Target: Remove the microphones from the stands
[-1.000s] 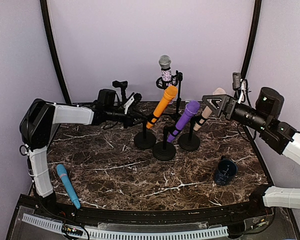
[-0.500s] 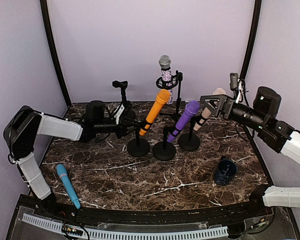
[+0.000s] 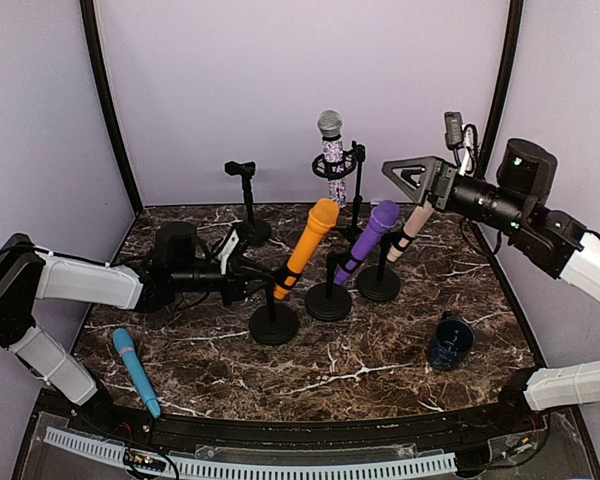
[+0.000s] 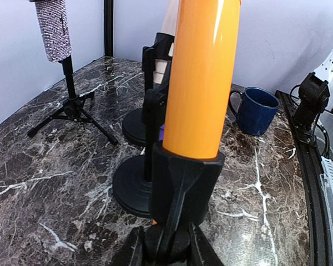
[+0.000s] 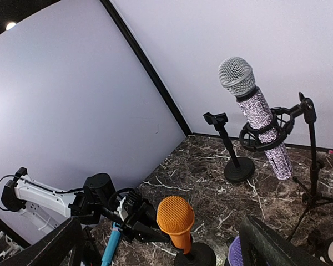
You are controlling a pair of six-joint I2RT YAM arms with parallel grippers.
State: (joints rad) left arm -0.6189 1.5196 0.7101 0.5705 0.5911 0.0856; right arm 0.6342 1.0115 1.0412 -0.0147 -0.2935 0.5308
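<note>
Top external view, centre frame: orange microphone (image 3: 306, 243) sits tilted in the clip of its black stand (image 3: 274, 326), left gripper (image 3: 258, 284) clamped on the stem beneath, likely bracing it, while right gripper (image 3: 408, 180) hangs upper right, jaws wide, empty.

On the table (image 3: 380, 365), three stands cluster near the centre. The nearest stand (image 3: 274, 325), carrying a microphone (image 3: 306, 248), sits at 8 o'clock of the middle stand (image 3: 328, 302). The third stand (image 3: 378, 285) sits at its 2 o'clock. Behind them, at the table's 12 o'clock, rises a tripod stand (image 3: 356, 190), with an empty stand (image 3: 250, 225) at 10 o'clock. A mug (image 3: 449, 342) stands at 4 o'clock, and a loose microphone (image 3: 135, 372) lies at 8 o'clock.
</note>
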